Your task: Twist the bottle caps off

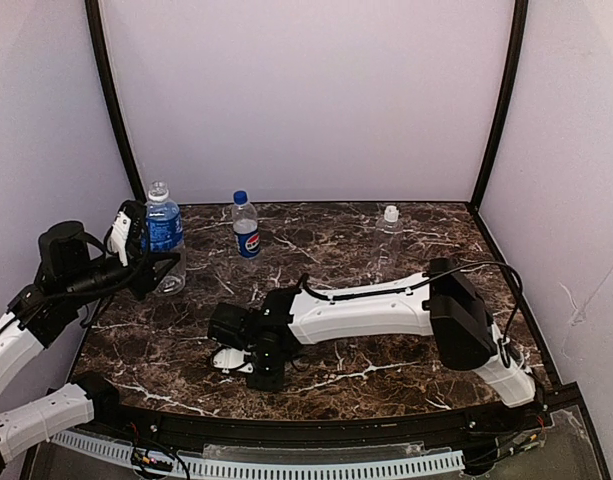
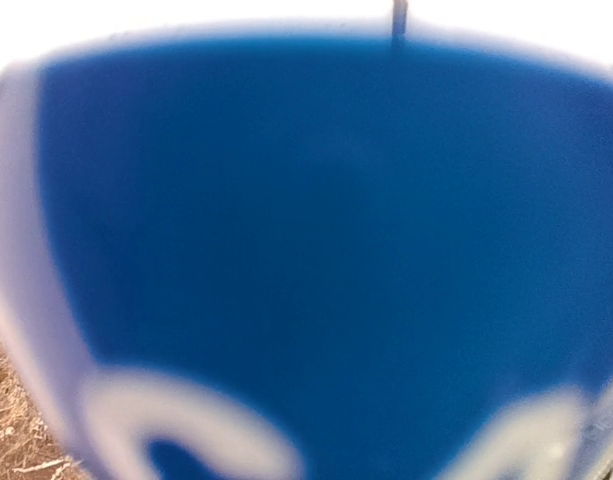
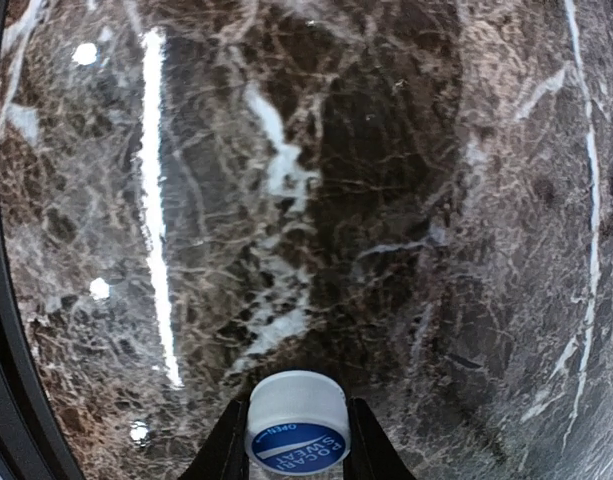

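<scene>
The small ribbed cap, white-sided with a blue printed top (image 3: pixel 297 430), sat pinched in the right gripper (image 1: pixel 234 358), low over the dark marbled table (image 1: pixel 406 372) — that arm reaching left across the near half. The left gripper (image 1: pixel 138 250) was part open at the blue-banded clear plastic bottle (image 1: pixel 164 232) by the far-left wall; open tabletop lay between.

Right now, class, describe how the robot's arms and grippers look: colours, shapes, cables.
The left arm and right arm have smooth white shell links joined by boxy black joints. A thin black cable loops over the right arm's long link. The right gripper has slim black fingers; the left gripper is black with a white part. No markings are readable.
</scene>
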{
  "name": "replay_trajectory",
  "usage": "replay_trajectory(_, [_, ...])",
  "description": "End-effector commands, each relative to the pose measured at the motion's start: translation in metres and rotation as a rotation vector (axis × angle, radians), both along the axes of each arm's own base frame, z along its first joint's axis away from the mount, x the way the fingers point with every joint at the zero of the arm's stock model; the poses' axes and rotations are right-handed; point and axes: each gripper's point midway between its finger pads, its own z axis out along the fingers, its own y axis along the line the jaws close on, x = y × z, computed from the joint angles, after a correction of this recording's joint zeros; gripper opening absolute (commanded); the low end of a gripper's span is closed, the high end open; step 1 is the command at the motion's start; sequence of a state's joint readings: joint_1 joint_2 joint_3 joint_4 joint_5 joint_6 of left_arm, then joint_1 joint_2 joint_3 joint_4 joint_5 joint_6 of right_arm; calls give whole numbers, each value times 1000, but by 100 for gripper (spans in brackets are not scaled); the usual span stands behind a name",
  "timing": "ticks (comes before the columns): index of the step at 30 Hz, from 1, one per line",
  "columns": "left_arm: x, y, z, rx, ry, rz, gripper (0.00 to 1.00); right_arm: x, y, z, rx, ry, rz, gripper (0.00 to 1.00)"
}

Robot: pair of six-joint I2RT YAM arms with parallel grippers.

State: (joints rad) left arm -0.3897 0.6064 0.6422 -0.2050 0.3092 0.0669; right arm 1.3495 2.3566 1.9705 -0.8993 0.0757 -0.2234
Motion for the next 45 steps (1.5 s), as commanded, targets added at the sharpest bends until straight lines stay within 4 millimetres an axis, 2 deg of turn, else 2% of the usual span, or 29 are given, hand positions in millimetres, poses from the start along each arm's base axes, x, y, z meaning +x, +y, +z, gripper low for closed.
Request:
replay_trajectory(1, [-5,-5,0,-24,-13,-45,31,-11,-18,-11,-123,-9,12,27])
replay_trajectory(4, [-9,-10,0,-31,-24,-82,32,-6,-15,-5,-102,-31,-4,47])
replay_trajectory(6, [-10,-12,0,-39,-24,-96,32,0,-6,10,-46,-62,-20,63])
replay_trajectory(7, [-10,-13,0,-44,-22,-100,32,3,2,26,9,-71,-21,88])
replay_trajectory(8, [-11,-15,2,-50,-26,-111,32,5,8,39,59,-73,-18,97])
replay_trajectory(12, [-17,-21,11,-76,-32,-163,33,8,29,113,346,-57,24,99])
replay_trajectory(14, [-23,-26,17,-93,-33,-204,34,11,33,163,545,-45,57,99])
replay_trajectory(15, [-25,-28,18,-103,-30,-220,34,13,35,195,669,-45,76,99])
replay_trajectory(16, [-30,-33,21,-115,-29,-260,34,14,31,213,767,-37,89,99])
replay_trajectory(19, [-48,-45,24,-148,-15,-386,35,16,22,297,1134,-33,153,99])
replay_trajectory(20, [-51,-47,25,-153,-12,-407,36,20,18,319,1233,-41,145,99])
replay_trajectory(21, [-56,-49,25,-159,-7,-441,37,24,17,339,1309,-63,135,99])
replay_trajectory(23, [-59,-52,26,-163,-2,-473,37,27,22,363,1390,-80,150,98])
replay_trajectory(26, [-62,-54,29,-162,-10,-503,37,25,41,375,1425,-44,199,98])
replay_trajectory(29, [-65,-56,30,-165,-6,-525,38,22,56,371,1418,4,236,99])
replay_trajectory(33, [-66,-57,30,-167,-3,-537,38,16,65,369,1409,62,267,96])
replay_trajectory(41, [-66,-60,29,-169,-11,-564,38,27,82,343,1346,94,227,76])
replay_trajectory(45, [-67,-61,30,-167,-15,-570,39,30,85,329,1312,106,216,59])
